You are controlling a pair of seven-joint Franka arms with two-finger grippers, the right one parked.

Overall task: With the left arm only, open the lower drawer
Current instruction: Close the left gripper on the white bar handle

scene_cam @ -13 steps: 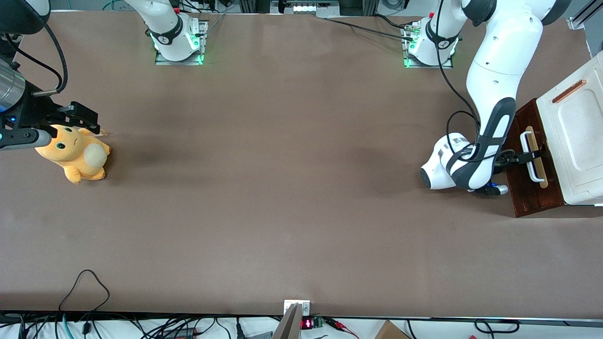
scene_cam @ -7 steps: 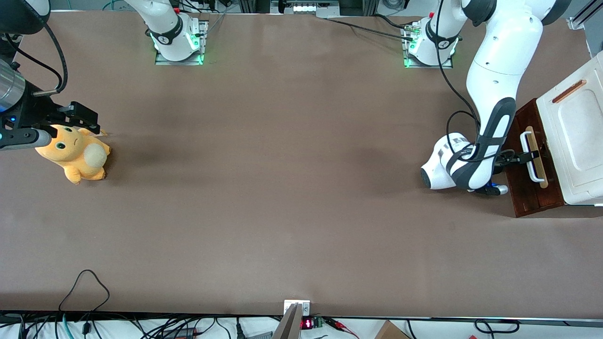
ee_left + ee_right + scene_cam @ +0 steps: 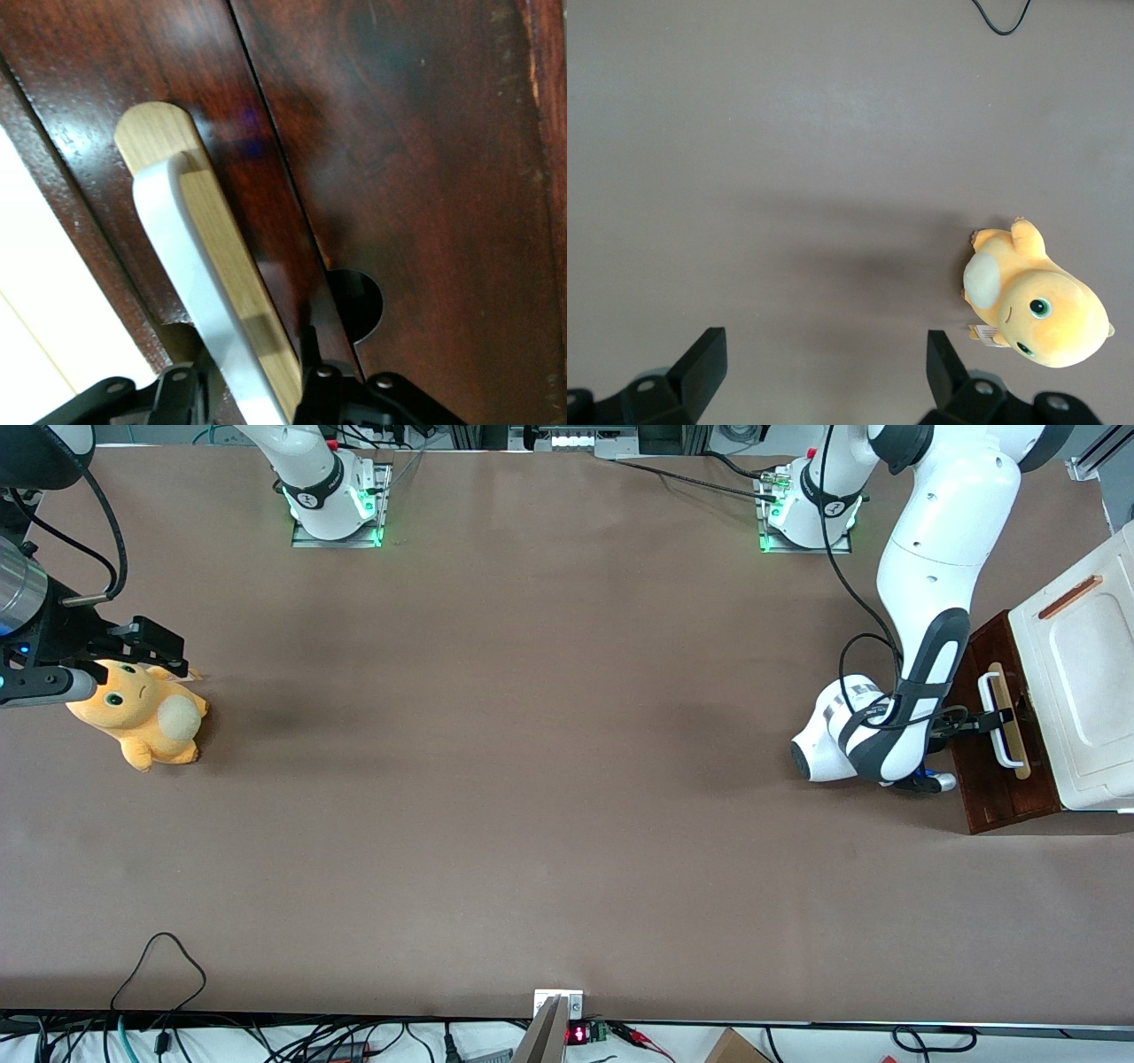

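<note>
End effector (image 3: 252, 390) straddles the lower drawer's (image 3: 992, 779) handle (image 3: 190, 274) (white loop).

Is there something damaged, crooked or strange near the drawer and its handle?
Nothing stands out. The gripper straddles the white loop handle of the lower drawer; handle and wood look intact.

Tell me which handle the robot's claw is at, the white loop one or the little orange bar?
The white loop handle on the dark reddish-brown lower drawer. The gripper has a finger on each side of it. The orange-brown bar sits apart on the white panel, untouched.
</note>
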